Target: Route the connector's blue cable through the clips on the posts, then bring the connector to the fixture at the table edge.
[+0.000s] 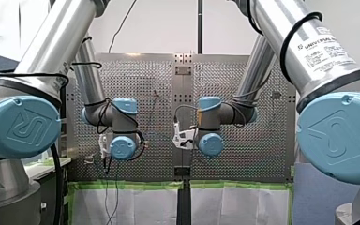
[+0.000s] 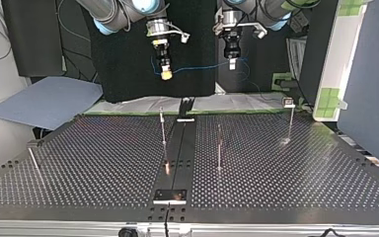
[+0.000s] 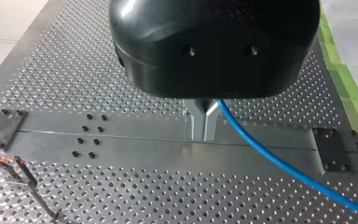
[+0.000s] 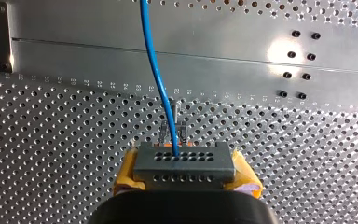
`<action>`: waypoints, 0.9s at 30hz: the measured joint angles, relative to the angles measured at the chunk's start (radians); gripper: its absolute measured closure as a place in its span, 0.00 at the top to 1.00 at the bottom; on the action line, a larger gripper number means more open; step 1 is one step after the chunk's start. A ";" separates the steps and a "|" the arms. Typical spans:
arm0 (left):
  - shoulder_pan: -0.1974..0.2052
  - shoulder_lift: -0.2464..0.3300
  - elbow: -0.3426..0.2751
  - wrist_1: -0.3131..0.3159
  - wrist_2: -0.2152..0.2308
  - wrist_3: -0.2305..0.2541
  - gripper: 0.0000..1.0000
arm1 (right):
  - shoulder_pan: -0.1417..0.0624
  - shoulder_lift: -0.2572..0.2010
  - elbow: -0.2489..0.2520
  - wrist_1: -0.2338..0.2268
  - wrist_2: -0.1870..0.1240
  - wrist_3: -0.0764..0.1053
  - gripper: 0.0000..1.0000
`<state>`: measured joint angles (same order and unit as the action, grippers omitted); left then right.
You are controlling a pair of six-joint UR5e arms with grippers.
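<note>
Table (image 2: 103,163) of perforated metal lies under both my arms, with thin posts (image 2: 219,148) standing on it. My right gripper (image 4: 185,175) hangs above it, its yellow pads (image 4: 127,170) clamped on the grey connector (image 4: 185,161). My left gripper (image 3: 204,133) has its metal fingers pinched together on the blue cable (image 4: 154,70), which runs through the air from the connector to it, well apart from the posts.

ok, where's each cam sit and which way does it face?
Front: behind the shoulders, over the table; my left arm and my right arm show.
Top: across the table, facing my right gripper and my left gripper.
Left wrist: looks down own fingers at the table.
Right wrist: over own gripper, holding the connector.
Shared: blue cable, in top and both wrist views.
</note>
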<state>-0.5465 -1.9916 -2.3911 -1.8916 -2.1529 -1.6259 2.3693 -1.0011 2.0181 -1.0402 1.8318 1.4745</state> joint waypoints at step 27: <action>0.009 -0.045 0.016 -0.052 -0.001 0.004 0.00 | -0.001 0.001 0.000 0.000 0.001 -0.002 0.00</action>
<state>-0.5378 -2.0367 -2.3750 -1.9441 -2.1535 -1.6219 2.3679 -0.9998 2.0185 -1.0405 1.8331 1.4729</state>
